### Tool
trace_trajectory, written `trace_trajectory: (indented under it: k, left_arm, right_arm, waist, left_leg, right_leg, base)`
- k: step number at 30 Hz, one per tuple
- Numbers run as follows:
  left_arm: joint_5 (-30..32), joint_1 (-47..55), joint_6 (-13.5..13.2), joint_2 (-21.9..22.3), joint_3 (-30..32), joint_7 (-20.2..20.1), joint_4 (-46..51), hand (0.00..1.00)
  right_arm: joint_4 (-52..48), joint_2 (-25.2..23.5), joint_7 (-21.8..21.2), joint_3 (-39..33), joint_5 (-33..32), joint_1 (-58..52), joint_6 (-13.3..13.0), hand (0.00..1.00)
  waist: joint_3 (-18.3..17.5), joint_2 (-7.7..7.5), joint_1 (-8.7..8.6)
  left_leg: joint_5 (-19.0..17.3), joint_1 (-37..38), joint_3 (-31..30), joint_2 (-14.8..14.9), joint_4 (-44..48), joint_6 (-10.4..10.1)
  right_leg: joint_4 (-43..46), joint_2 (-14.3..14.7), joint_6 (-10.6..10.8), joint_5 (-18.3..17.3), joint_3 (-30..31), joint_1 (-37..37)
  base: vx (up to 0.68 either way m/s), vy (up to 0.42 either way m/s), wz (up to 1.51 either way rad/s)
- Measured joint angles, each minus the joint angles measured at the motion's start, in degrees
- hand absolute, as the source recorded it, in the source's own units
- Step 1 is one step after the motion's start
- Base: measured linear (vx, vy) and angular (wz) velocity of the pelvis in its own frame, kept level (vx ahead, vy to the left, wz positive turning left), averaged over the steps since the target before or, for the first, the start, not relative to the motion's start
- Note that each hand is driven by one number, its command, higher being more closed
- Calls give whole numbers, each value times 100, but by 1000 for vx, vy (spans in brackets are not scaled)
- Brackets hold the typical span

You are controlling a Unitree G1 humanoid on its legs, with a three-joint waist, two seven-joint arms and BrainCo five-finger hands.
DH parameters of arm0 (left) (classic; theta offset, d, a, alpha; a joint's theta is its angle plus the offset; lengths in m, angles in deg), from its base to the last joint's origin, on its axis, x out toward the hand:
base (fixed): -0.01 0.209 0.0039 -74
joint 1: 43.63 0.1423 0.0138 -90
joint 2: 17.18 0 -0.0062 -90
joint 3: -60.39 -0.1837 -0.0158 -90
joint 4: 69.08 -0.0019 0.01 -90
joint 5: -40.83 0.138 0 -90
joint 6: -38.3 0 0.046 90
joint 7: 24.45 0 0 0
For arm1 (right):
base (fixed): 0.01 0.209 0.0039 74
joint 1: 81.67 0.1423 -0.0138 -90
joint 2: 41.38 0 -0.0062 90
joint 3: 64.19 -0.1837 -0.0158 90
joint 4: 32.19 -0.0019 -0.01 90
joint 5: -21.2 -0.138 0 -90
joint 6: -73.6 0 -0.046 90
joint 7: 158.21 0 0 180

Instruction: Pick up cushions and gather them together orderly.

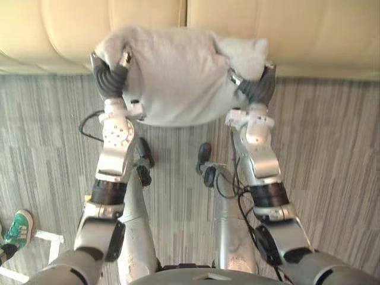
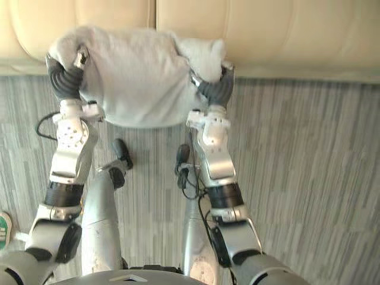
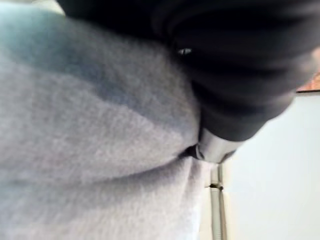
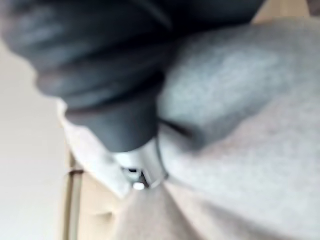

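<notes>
Grey cushion (image 1: 178, 77) hangs before the sofa (image 1: 309, 35) front edge, with open floor (image 1: 332, 148) before the sofa. Left hand (image 1: 108, 76) and right hand (image 1: 259, 88) grip its opposite ends; both are nearly closed.

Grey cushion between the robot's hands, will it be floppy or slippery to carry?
Probably soft and floppy: the cushion dents where the left hand and right hand grip its sides, and sags between them. Likely light, since the hands' grip alone seems to hold it up. Its fuzzy cover should resist slipping.
</notes>
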Motion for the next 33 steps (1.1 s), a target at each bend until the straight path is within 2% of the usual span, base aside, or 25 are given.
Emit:
trace_trajectory:
  k: [1, 2, 4, 7, 13, 16, 21, 22, 23, 25, 26, 27, 28, 29, 30, 31, 32, 33]
  left_arm:
    - [3, 534, -8, 32, -16, -111, 102, 100]
    - [1, 636, -25, 36, -18, -136, 109, 100]
    - [-37, 1236, -119, 39, -10, -294, 115, 100]
    - [-40, 1716, -140, 62, -5, -535, 112, 100]
    - [-86, 1960, -140, 156, 100, -782, -23, 100]
    - [-91, 1971, -139, 156, 95, -912, -287, 100]
    - [-91, 1989, -138, 161, 95, -935, -537, 100]
    - [-97, 1993, -138, 164, 94, -935, -607, 100]
    - [-101, 2061, -138, 164, 86, -935, -629, 100]
    - [-120, 2200, -138, 172, 83, -932, -626, 100]
    - [-163, 2360, -140, 197, 86, -926, -606, 100]
    - [-168, 2411, -139, 219, 86, -924, -605, 100]
    - [-217, 2538, -139, 298, 83, -921, -599, 100]
    - [-218, 2579, -139, 335, 85, -921, -594, 100]
    - [-218, 2619, -139, 346, 94, -923, -592, 100]
    - [-219, 2662, -138, 386, 89, -922, -590, 100]
    - [-219, 2704, -138, 415, 48, -941, -571, 100]
    - [-219, 2766, -138, 449, 49, -983, -528, 100]
  right_arm:
    - [-182, -94, -155, 106, 4, -576, 3, 100]
    - [-225, -107, -193, 122, 5, -681, 3, 100]
    - [-425, -155, -410, 201, 13, -1277, 3, 100]
    - [-455, -265, -601, 156, 230, -1591, 3, 100]
    - [-386, -331, -752, 31, 447, -1591, 1, 100]
    - [-41, -325, -876, -98, 448, -1568, -8, 100]
    - [207, -323, -931, -129, 448, -1584, -3, 100]
    - [212, -315, -939, -136, 448, -1622, -1, 100]
    - [211, -290, -939, -130, 448, -1674, -1, 100]
    - [200, -285, -934, -52, 448, -1750, 0, 100]
    - [128, -291, -924, -10, 446, -1867, 0, 100]
    - [124, -272, -925, 5, 444, -1875, 0, 100]
    - [119, -200, -922, 28, 442, -1874, 5, 100]
    - [110, -188, -921, 28, 443, -1870, 5, 100]
    - [102, -189, -920, 28, 443, -1863, 6, 100]
    - [89, -184, -907, 14, 442, -1860, 7, 100]
    - [4, -166, -900, -35, 443, -1851, 16, 100]
    - [-142, -76, -900, -22, 444, -1841, 16, 100]
  waist:
    - [-282, -17, 10]
    - [-337, -22, 11]
    - [-712, -51, 25]
    - [-1045, -121, 9]
    - [-1151, -163, -1]
    - [-1278, -201, -38]
    - [-1365, -177, -78]
    - [-1356, -113, -102]
    - [-1354, -37, -141]
    - [-1343, 25, -98]
    - [-1378, 129, -54]
    - [-1382, 180, -41]
    - [-1445, 294, -18]
    - [-1459, 310, 9]
    - [-1451, 303, 21]
    - [-1428, 261, 44]
    - [-1435, 272, 81]
    - [-1451, 331, 83]
  left_leg:
    - [-69, 399, 107, 25, -145, -20]
    - [-84, 480, 136, 32, -182, -22]
    - [-190, 1008, 393, 80, -432, -57]
    - [-261, 1508, 722, 104, -616, -84]
    - [-324, 2150, 769, -23, -915, -137]
    - [-331, 2355, 861, -119, -1038, -137]
    - [-342, 2388, 818, -145, -1053, -162]
    - [-436, 2383, 740, -67, -1004, -271]
    - [-507, 2400, 665, 11, -937, -290]
    - [-503, 2532, 684, 154, -786, -320]
    - [-547, 2515, 608, 279, -450, -389]
    - [-532, 2457, 508, 334, -262, -389]
    - [-374, 2191, 174, 388, 163, -435]
    - [-228, 2043, 65, 394, 381, -375]
    - [-10, 1807, -21, 395, 709, -302]
    - [-144, 1633, -83, 313, 772, -317]
    - [-381, 1616, -88, 117, 466, -273]
    - [-472, 1559, -94, -56, 63, -233]
  right_leg:
    - [-350, 68, 48, 85, 49, 393]
    - [-428, 87, 61, 109, 69, 464]
    - [-979, 187, 102, 262, 234, 975]
    - [-1571, 271, 158, 523, 498, 1418]
    - [-2540, 374, 253, 1135, 1125, 2024]
    - [-2783, 326, 272, 1240, 1269, 2155]
    - [-2874, 303, 227, 1266, 1238, 2241]
    - [-2785, 329, 220, 1217, 1140, 2300]
    - [-2572, 362, 167, 1074, 997, 2315]
    - [-2216, 397, 52, 823, 815, 2307]
    - [-1995, 446, 11, 608, 740, 2323]
    - [-1939, 488, -6, 557, 741, 2330]
    - [-1937, 535, -63, 462, 743, 2336]
    - [-1967, 522, -78, 462, 764, 2344]
    - [-2060, 485, -119, 481, 787, 2415]
    - [-2156, 403, -121, 483, 801, 2478]
    - [-2193, 295, -122, 484, 853, 2509]
    - [-2274, 250, -120, 482, 870, 2545]
  base:
    - [147, 58, -22]
    - [144, 80, -41]
    - [140, 79, -45]
    - [114, 78, -47]
    - [37, 65, -54]
    - [-10, 56, -27]
    - [-3, 11, 2]
    - [15, -16, 24]
    - [39, -41, 24]
    - [51, -53, 4]
    - [64, -57, -5]
    - [74, -76, -6]
    - [67, -70, -8]
    - [55, -41, -7]
    - [94, 7, 2]
    - [110, 41, 5]
    - [128, 74, 11]
    - [100, 92, 9]
